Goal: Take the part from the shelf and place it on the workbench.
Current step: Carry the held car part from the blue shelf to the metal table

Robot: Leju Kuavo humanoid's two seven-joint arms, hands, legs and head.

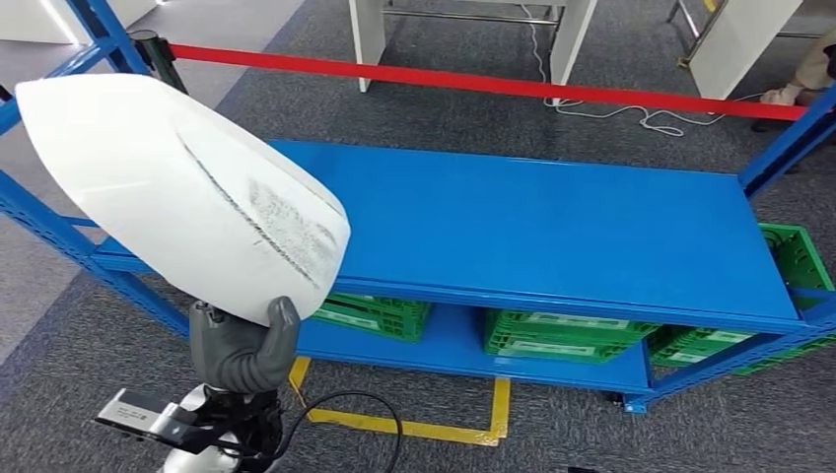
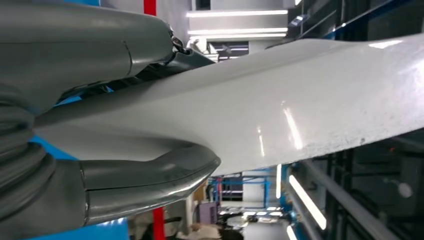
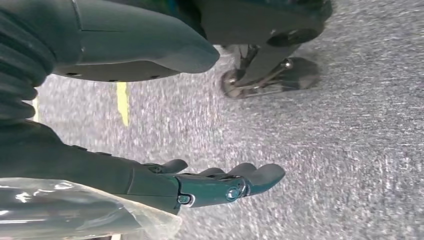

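Currently my left hand (image 1: 242,347) grips the large white curved plastic part (image 1: 177,187) by its lower edge, holding it up in front of the blue metal shelf (image 1: 552,232). My right hand (image 3: 150,145) hangs over grey carpet (image 3: 325,150), fingers apart, seemingly holding nothing.

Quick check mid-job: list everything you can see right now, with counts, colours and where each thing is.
part: one, white, scuffed grey, held up at the shelf's left end
shelf: one, blue, top deck bare
crates: at least four, green, on and beside the lower deck
barrier tape: one, red, behind the shelf
floor marking: yellow, on grey carpet in front of the shelf
cable: white, on the floor behind the tape
left hand: grey, grips the part's lower edge
right hand: dark, fingers apart, holds nothing, above the carpet
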